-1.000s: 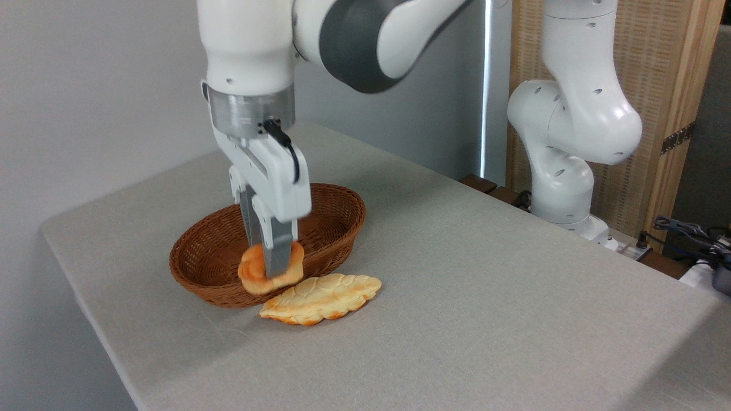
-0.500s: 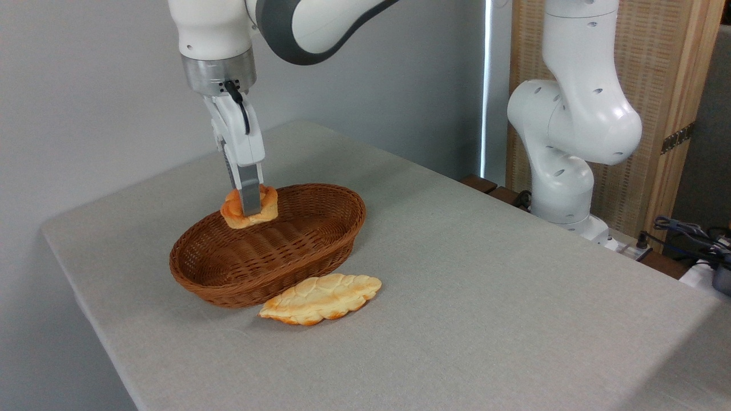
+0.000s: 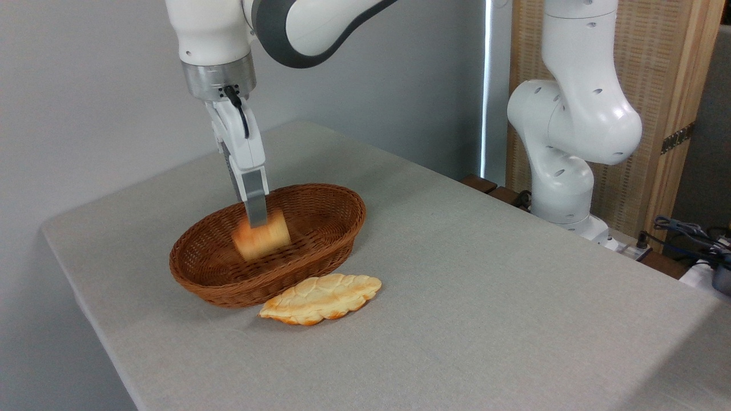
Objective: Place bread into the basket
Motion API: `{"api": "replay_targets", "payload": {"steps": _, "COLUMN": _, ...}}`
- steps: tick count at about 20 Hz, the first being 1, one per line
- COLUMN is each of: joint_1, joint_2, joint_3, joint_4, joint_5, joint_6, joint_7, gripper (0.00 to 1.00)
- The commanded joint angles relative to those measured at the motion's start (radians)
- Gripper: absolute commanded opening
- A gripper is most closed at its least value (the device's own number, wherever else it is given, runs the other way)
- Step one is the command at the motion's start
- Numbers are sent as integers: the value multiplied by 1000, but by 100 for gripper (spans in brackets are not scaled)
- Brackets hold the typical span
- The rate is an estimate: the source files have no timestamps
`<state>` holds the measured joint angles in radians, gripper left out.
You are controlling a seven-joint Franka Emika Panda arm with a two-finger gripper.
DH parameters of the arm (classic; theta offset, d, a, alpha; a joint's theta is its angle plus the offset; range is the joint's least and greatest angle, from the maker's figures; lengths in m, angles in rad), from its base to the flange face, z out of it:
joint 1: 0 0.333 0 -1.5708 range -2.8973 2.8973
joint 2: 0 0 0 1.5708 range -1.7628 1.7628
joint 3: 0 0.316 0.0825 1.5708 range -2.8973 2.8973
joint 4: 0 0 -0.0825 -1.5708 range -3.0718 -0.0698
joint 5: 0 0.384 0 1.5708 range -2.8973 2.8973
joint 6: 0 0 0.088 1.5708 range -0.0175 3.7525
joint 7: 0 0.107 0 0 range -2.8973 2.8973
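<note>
- Change since 0.5 s ago: the bread [image 3: 261, 240] has dropped from level with the far-left rim to low inside the basket [image 3: 337, 242]. It is motion-blurred, so it reads as falling or only just landed. A second ago it hung in front of the basket's near wall, above the pale loaf.
- Nearest the front edge of the desk [image 3: 457, 319]: the pale leaf-shaped loaf [image 3: 320, 298] lies flat, just beside the basket's near wall. No shift across the three frames.
- Basket: same place, toward the left side of the desk. The bread sits within its rim, left of the centre of the hollow.
- Gripper [image 3: 257, 220]: hangs upright over the basket's far-left part, tips just above the blurred bread. Only one finger [image 3: 256, 202] shows side-on, but the jaws are opening; the bread below the tips has been released. It has barely moved against half a second ago.
- Step in hand: the drop into the basket, at or just past let-go.
- Next move, judged: confirm the bread settles inside the rim, then lift straight up clear of the wicker wall.
- Farthest: the arm's white base [image 3: 562, 171] at the desk's far right edge, unchanged.
</note>
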<state>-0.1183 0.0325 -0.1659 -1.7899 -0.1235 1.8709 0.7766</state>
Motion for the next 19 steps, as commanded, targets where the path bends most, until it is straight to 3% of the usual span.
{"api": "replay_targets", "payload": {"steps": 1, "joint_1": 3, "joint_2": 14, "joint_3": 0, "joint_4": 6, "joint_5": 13, "joint_6": -21, "joint_7": -13, "gripper": 100}}
{"api": "replay_targets", "payload": {"steps": 6, "joint_1": 14, "joint_2": -2, "joint_3": 25, "joint_4": 7, "joint_5": 33, "joint_6": -22, "joint_7": -13, "gripper": 100}}
{"api": "replay_targets", "payload": {"steps": 7, "joint_1": 12, "joint_2": -25, "joint_3": 76, "joint_4": 9, "joint_5": 53, "joint_6": -22, "joint_7": -13, "gripper": 100}}
{"api": "replay_targets", "payload": {"steps": 9, "joint_1": 14, "joint_2": -60, "joint_3": 117, "joint_4": 7, "joint_5": 76, "joint_6": -24, "joint_7": -7, "gripper": 100}}
{"api": "replay_targets", "payload": {"steps": 13, "joint_1": 14, "joint_2": -71, "joint_3": 218, "joint_4": 69, "joint_5": 76, "joint_6": -48, "joint_7": -11, "gripper": 100}}
{"api": "replay_targets", "payload": {"steps": 19, "joint_1": 14, "joint_2": -68, "joint_3": 250, "joint_4": 78, "joint_5": 76, "joint_6": -55, "joint_7": 0, "gripper": 100}}
